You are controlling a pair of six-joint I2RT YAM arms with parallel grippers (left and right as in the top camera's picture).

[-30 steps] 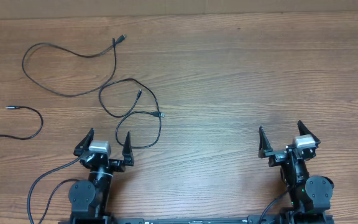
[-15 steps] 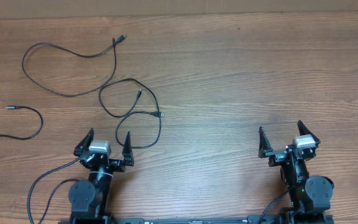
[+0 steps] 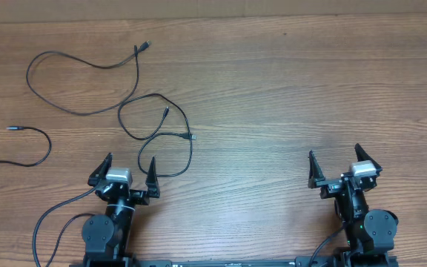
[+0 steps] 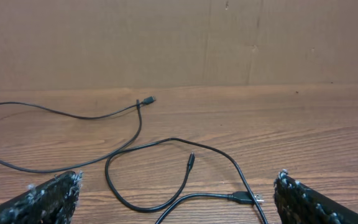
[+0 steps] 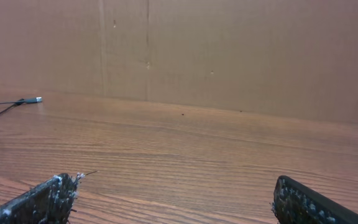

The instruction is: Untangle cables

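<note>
Three thin black cables lie on the wooden table's left half. One cable (image 3: 73, 67) makes a wide loop at the far left, its plug near the back. A second cable (image 3: 154, 126) curls just beyond my left gripper (image 3: 128, 169) and crosses itself; it also shows in the left wrist view (image 4: 166, 168), with a silvery plug (image 4: 247, 198) close to my jaws. A third cable (image 3: 28, 148) runs off the left edge. My left gripper is open and empty. My right gripper (image 3: 333, 165) is open and empty, far from all the cables.
A brown cardboard wall (image 4: 179, 37) stands along the table's back edge. Thicker black arm wiring (image 3: 50, 222) loops by the left arm's base at the front edge. One cable's plug end (image 5: 33, 99) shows at the far left of the right wrist view.
</note>
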